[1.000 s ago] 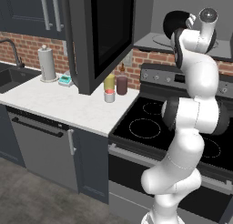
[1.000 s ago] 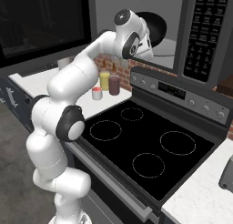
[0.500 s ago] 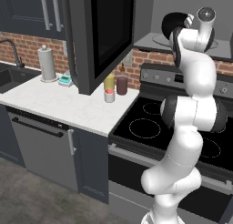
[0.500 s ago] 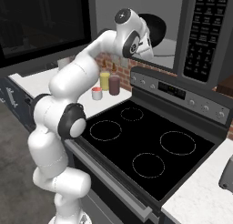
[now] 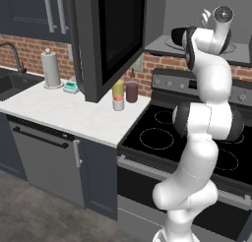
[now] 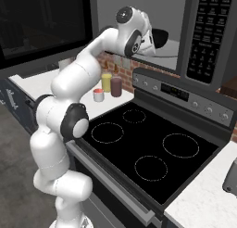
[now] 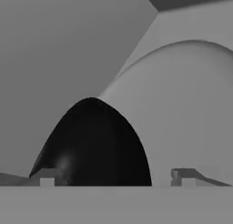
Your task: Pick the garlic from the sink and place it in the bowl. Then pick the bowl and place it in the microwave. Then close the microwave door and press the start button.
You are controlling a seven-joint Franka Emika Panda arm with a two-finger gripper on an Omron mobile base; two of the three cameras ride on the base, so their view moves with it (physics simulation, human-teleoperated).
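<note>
Spreading apart, my fingers stand either side of the wide glossy black bowl and no longer grip its rim — a second ago they were pinched tight on it. The bowl rests on the round glass turntable inside the big black box-shaped microwave, toward the back of its grey floor. I can't see the garlic from here. That reads to me as the bowl delivered. Next job: back my hand out, then swing the tall black-framed glass door, hanging wide open over the white table, shut.
</note>
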